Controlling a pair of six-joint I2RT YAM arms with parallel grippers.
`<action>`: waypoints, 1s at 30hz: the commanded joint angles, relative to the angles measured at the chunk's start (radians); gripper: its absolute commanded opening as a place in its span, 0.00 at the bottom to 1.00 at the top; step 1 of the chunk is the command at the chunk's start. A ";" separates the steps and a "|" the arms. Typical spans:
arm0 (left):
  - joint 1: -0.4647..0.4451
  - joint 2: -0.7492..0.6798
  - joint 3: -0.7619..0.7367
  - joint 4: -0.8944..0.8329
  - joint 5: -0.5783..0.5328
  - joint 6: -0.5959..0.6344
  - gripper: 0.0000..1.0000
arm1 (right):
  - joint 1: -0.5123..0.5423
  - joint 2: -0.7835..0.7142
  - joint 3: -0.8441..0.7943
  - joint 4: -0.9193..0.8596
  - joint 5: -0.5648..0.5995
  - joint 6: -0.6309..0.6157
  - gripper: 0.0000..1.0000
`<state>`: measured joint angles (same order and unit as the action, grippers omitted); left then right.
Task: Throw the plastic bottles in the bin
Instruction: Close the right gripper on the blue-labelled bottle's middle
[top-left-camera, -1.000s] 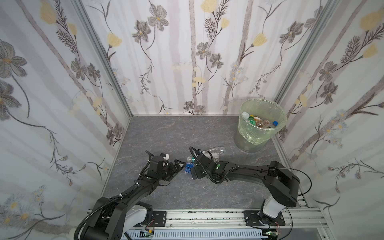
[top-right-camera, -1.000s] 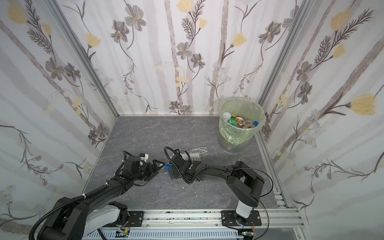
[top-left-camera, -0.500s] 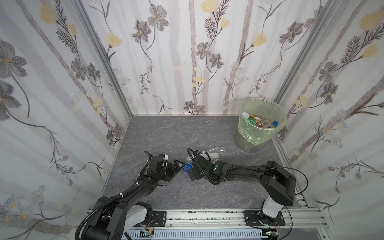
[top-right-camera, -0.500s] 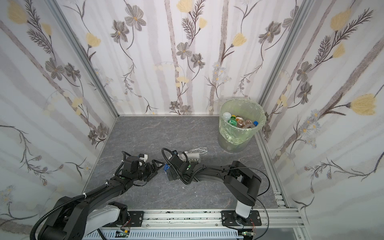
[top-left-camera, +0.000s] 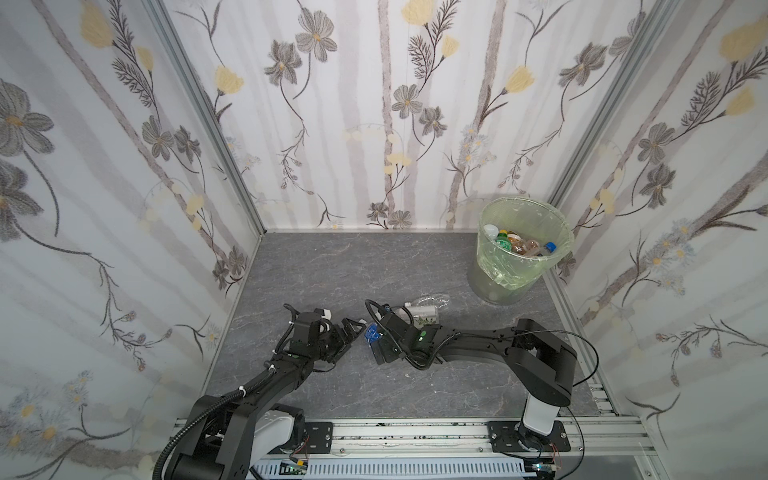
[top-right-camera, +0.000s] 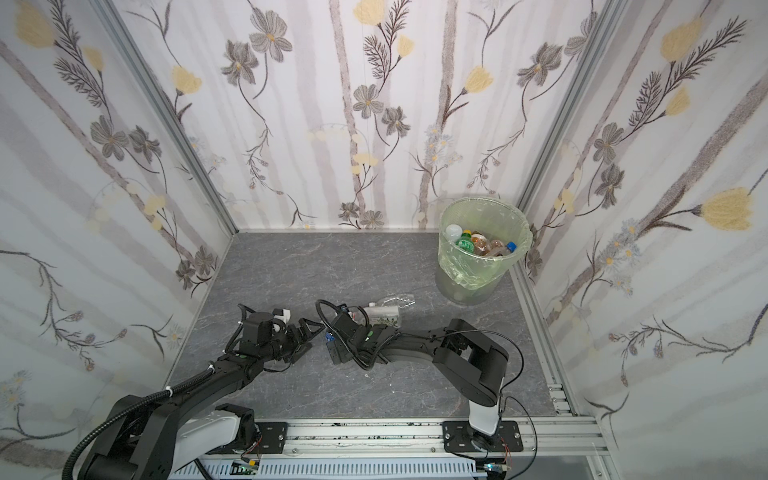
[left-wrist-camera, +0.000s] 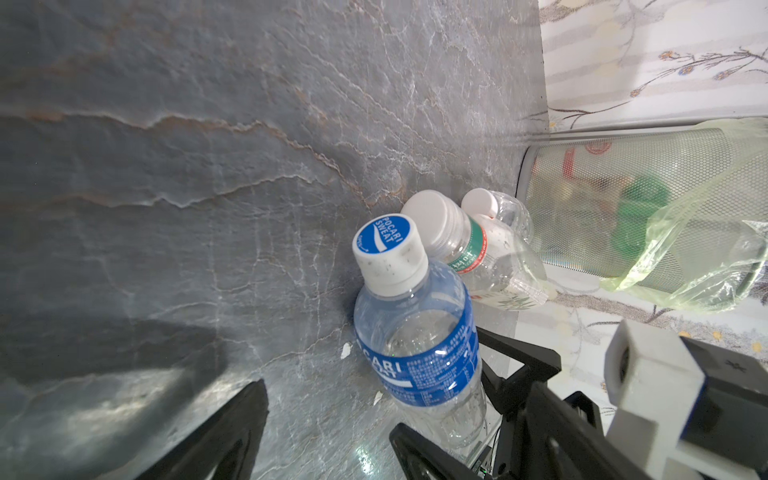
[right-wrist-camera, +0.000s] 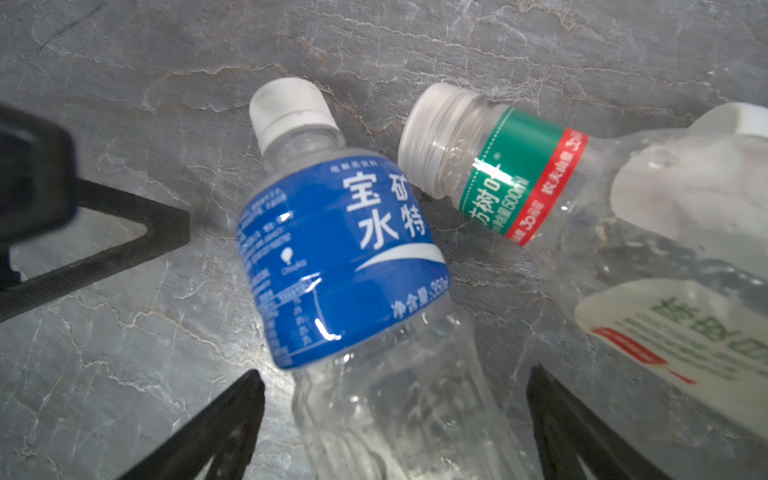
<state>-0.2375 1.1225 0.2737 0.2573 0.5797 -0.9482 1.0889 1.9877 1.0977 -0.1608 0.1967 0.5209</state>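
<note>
The right arm (top-left-camera: 478, 347) has edged left, jaws wide astride the blue-labelled bottle (right-wrist-camera: 340, 266), green-banded bottle (right-wrist-camera: 519, 174) just beside; left jaws wide.

My left arm (top-left-camera: 266, 376) and right arm (top-left-camera: 478, 353) are matte black on white base links (top-left-camera: 538, 417), with a ribbed hose (top-left-camera: 170, 441) and green lights (top-left-camera: 422, 336). The left pincer (top-left-camera: 348, 337) has open triangular fingers.

On the tabletop (top-left-camera: 332, 270), one bottle (top-left-camera: 372, 333) lies between my left gripper (top-left-camera: 347, 338) and my right gripper (top-left-camera: 377, 343), two more bottles (top-left-camera: 424, 314) lie just behind it, and the bin (top-left-camera: 498, 286) stands in the far right corner with other bottles (top-left-camera: 519, 247) inside.
</note>
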 joint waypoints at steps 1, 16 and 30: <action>0.006 -0.004 -0.003 0.031 0.009 -0.003 1.00 | 0.000 0.020 0.024 0.035 0.004 -0.016 0.96; 0.064 -0.026 -0.022 0.033 0.011 -0.014 1.00 | 0.000 0.077 0.051 0.046 0.006 -0.029 0.76; 0.087 -0.030 -0.021 0.037 0.009 -0.013 1.00 | 0.000 0.049 0.047 0.069 -0.017 -0.055 0.56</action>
<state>-0.1528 1.0985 0.2531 0.2577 0.5869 -0.9573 1.0882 2.0510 1.1374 -0.1276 0.1818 0.4793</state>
